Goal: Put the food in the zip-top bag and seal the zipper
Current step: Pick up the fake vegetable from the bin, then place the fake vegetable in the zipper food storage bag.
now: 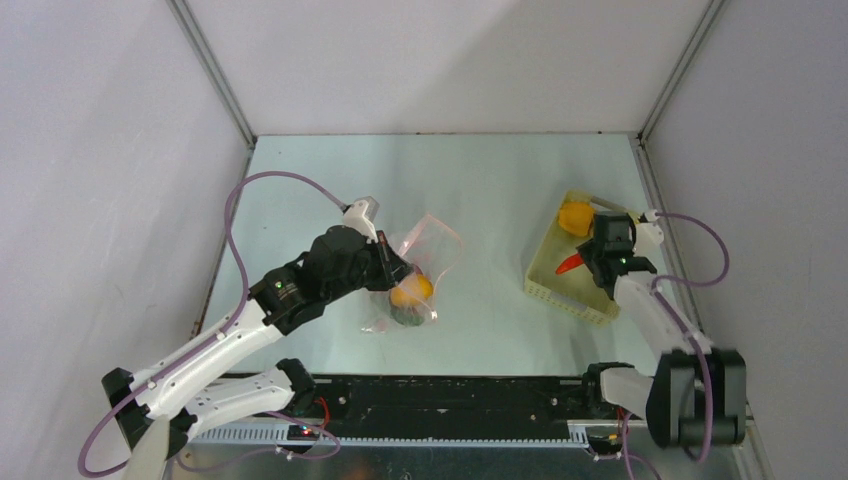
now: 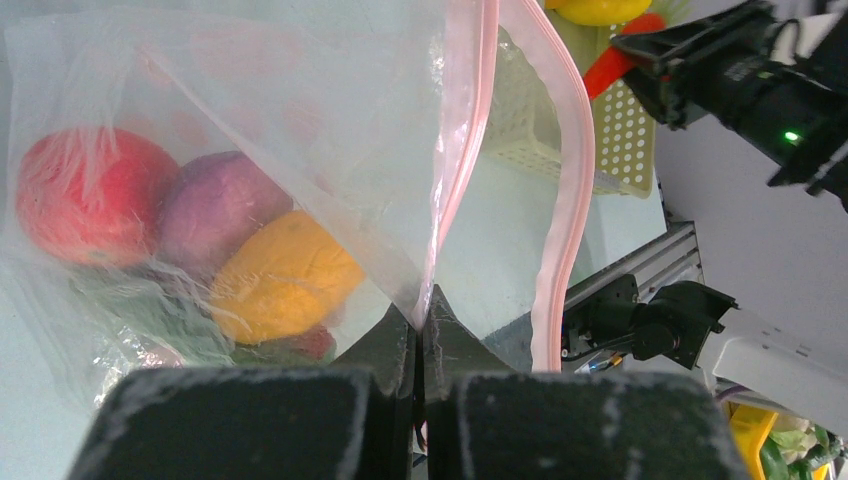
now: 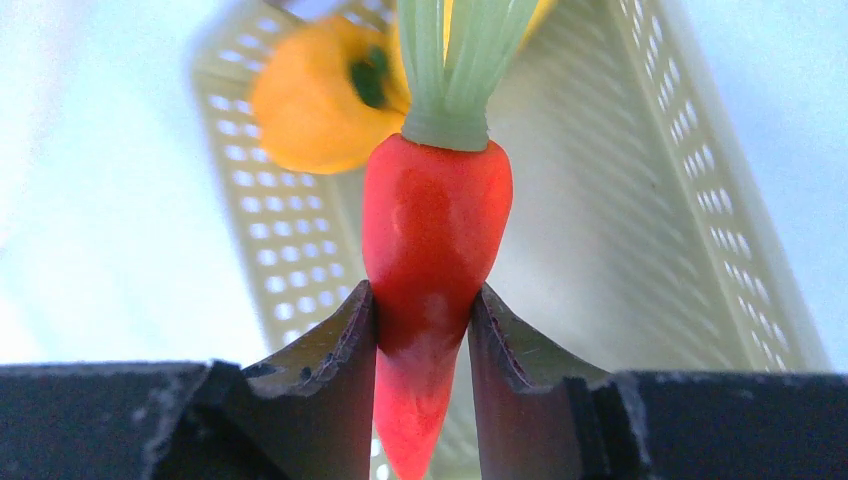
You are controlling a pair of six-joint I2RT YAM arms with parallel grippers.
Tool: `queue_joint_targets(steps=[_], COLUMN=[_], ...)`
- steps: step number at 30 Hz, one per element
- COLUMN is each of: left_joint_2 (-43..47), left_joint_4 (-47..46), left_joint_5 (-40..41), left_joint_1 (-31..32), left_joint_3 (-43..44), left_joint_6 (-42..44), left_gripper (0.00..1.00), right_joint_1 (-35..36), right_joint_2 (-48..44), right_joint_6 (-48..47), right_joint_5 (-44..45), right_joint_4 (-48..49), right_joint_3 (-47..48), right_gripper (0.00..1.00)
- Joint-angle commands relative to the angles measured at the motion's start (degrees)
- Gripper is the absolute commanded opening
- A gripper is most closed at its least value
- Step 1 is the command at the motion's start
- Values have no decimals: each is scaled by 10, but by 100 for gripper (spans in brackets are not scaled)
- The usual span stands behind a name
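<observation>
The clear zip-top bag point(image 1: 420, 270) lies left of the table's middle with food in it: a red piece point(image 2: 80, 195), a purple onion point(image 2: 215, 210), an orange pepper point(image 2: 280, 275) and green pieces. My left gripper point(image 2: 422, 310) is shut on one lip of the bag's pink zipper point(image 2: 462, 130); the other lip point(image 2: 565, 200) hangs apart, so the mouth gapes. My right gripper point(image 3: 422, 305) is shut on a red carrot point(image 3: 435, 225) with a green top, over the pale-yellow basket point(image 1: 560, 285). A yellow pepper point(image 1: 575, 217) lies in the basket.
The basket point(image 3: 640, 200) stands at the right of the table, near the right wall rail. Grey walls close in the back and both sides. A black rail runs along the near edge by the arm bases.
</observation>
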State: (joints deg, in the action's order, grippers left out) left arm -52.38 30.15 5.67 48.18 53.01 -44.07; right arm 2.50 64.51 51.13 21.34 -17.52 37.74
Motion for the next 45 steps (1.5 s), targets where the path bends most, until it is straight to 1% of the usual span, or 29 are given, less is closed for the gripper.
queue_joint_targets(steps=[1, 4, 7, 8, 9, 10, 11, 12, 13, 14, 15, 16, 17, 18, 19, 20, 21, 23, 28, 30, 34, 39, 45], left_joint_2=[6, 0, -5, -7, -7, -9, -9, -10, -10, -11, -11, -9, -9, -9, -8, -7, -7, -6, -1, 2, 11, 20, 26], left_joint_4=[-17, -21, -25, -26, -26, -24, -22, -21, -21, -21, -21, -22, -21, -20, -19, -18, -17, -15, -11, -10, -9, -10, -13], left_joint_5=[1, -3, -9, -10, -11, -11, -9, -9, -9, -9, -9, -9, -9, -10, -9, -7, -7, -8, -6, -4, 0, 7, 13], left_joint_1=[-4, -4, -4, -4, -4, -4, -4, -4, -4, -4, -4, -4, -4, -5, -4, -4, -4, -4, -5, -4, -4, -4, -4], left_joint_3=[1, 5, 8, 10, 11, 12, 13, 14, 15, 16, 16, 16, 17, 18, 19, 21, 21, 23, 28, 28, 27, 28, 32], left_joint_6=[-2, -4, -4, -4, -4, -4, -4, -4, -5, -5, -5, -4, -4, -4, -3, -3, -3, -2, -2, -4, -7, -12, -18], left_gripper=[0, 0, 0, 0, 0, 0, 0, 0, 0, 0, 0, 0, 0, 0, 0, 0, 0, 0, 0, 0, 0, 0, 0], right_joint_1=[-1, 5, 62, 101, 122, 167, 190, 237, 259, 305, 325, 368, 389, 428, 445, 476, 502, 536, 579, 590, 610, 634, 659], right_joint_2=[-114, -170, -228, -237, -252, -258, -266, -269, -268, -265, -256, -249, -232, -212, -200, -175, -161, -119, -27, -5, 15, 26, 48], right_joint_6=[-64, -135, -179, -201, -213, -239, -251, -274, -286, -311, -334, -347, -374, -387, -415, -430, -462, -500, -535, -532, -523, -514, -514], right_joint_5=[5, -79, -105, -102, -100, -98, -96, -93, -92, -90, -87, -81, -79, -74, -72, -70, -66, -65, -79, -73, -53, 2, 90], right_joint_4=[55, 109, 155, 183, 196, 226, 260, 280, 315, 335, 372, 393, 433, 456, 504, 527, 573, 621, 712, 721, 706, 685, 691], right_joint_3=[-9, -10, -10, -10, -10, -10, -10, -10, -10, -10, -10, -10, -11, -10, -10, -8, -7, 5, 26, 28, 28, 27, 27], right_gripper=[11, 11, 10, 10, 10, 10, 10, 10, 10, 10, 10, 10, 9, 9, 9, 9, 9, 10, 10, 10, 11, 13, 21])
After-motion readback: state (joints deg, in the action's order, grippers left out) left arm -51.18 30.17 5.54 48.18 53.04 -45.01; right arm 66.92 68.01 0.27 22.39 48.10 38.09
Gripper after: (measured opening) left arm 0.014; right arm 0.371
